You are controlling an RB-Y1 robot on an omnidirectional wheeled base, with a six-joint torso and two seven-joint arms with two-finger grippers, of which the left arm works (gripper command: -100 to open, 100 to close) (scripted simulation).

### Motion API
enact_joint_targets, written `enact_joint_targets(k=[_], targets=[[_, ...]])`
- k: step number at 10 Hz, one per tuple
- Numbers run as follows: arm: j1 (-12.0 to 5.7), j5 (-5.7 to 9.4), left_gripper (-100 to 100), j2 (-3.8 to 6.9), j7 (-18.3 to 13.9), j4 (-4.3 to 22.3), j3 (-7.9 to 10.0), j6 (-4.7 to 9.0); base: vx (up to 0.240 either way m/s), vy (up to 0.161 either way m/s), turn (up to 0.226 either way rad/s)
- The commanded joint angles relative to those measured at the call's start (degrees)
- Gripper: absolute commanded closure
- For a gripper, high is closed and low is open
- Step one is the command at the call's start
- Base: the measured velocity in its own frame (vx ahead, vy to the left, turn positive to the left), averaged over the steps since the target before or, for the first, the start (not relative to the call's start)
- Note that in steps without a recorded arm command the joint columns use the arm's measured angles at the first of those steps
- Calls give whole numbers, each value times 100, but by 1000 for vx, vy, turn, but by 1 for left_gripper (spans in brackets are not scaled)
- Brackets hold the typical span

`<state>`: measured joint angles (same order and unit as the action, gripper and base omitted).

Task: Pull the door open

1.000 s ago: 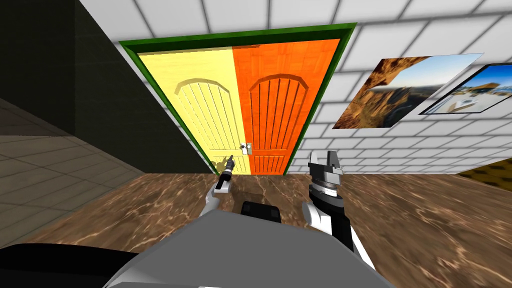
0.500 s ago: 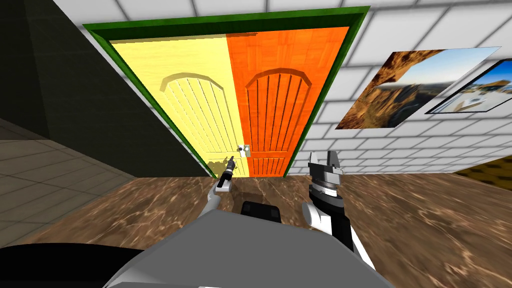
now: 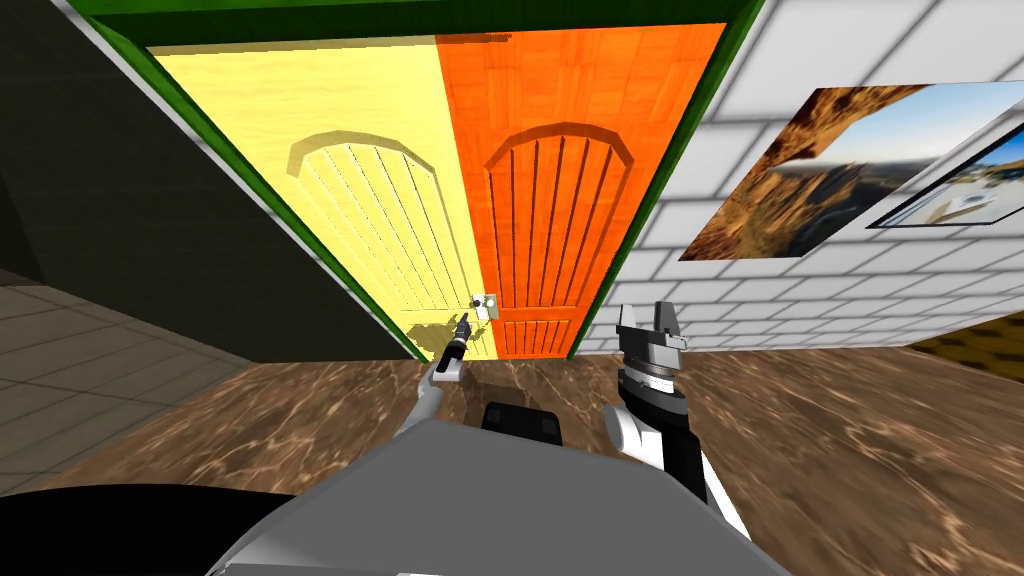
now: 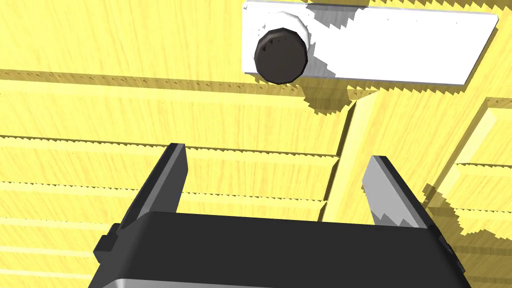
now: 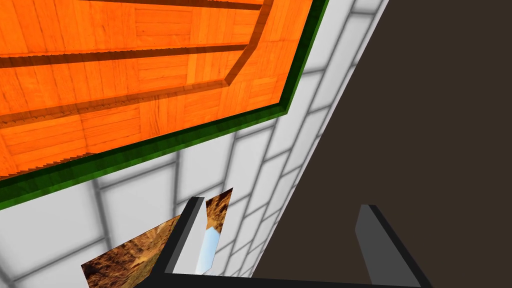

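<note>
Left hand (image 4: 275, 154) is wide open and empty, fingers spread about as far as they go, touching nothing. It's aimed square at the yellow door leaf (image 3: 330, 120), low down, close to the seam where that leaf meets the orange leaf (image 3: 570, 100).

That aim makes sense to me: the only thing to grab is the dark round knob (image 4: 281, 55), which sits on a white plate (image 4: 400, 50) right by that seam. You can't pull a flat panel, so the hand has to go for the knob. Keeping the fingers apart now means the knob can slide between them later.

Right now it isn't between them, though. It sits beyond the fingertips, about as near the dark finger (image 4: 165, 175) as the light one (image 4: 385, 190), so I'd guess a bit more lining up is needed before closing.

Both leaves look flush inside the green frame (image 3: 735, 60), so the door seems shut, nothing pulled yet.

Right hand (image 3: 648, 318) is parked upright near the orange leaf, also open and empty. I think that just keeps it out of the swing path.
</note>
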<state>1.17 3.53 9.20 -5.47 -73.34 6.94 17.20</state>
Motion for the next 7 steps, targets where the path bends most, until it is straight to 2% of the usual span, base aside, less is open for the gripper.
enact_joint_targets(k=[1,2,4,6,7], targets=[[114,43,-100,133,-26,93,171,11,2,19,111],[142,55,-100,169,-34,119,217,15,-13,32,87],[270,117,-100,352,-78,249,443,38,-1,40,45],[356,176,-100,514,-127,371,629,70,81,45,22],[356,176,-100,514,-127,371,629,70,89,35,-2]])
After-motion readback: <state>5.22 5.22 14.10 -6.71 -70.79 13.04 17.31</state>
